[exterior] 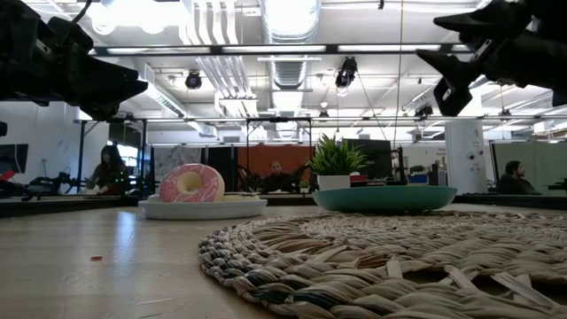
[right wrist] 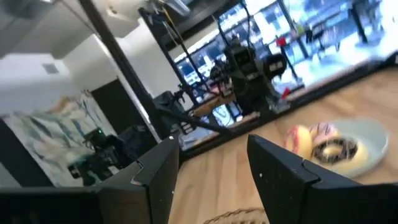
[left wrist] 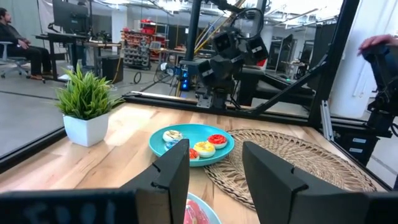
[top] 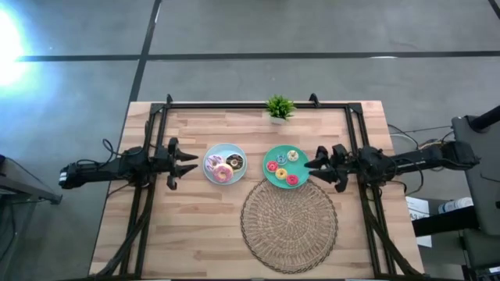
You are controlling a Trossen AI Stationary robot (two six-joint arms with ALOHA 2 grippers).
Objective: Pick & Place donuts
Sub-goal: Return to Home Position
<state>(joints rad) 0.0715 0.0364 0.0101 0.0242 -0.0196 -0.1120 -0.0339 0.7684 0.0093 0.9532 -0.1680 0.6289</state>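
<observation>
You have one blue plate (top: 226, 150) and one green plate (top: 301, 168), two in all, three big donuts (top: 234, 162) on the blue one, at least four small donuts (top: 281, 173) on the green one, one round woven mat (top: 289, 226), one small potted plant (top: 279, 107), two robot arms (top: 101, 169)

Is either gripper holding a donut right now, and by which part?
Nothing is held. The left gripper and right gripper are open and empty; donuts lie on the blue plate and green plate.
</observation>
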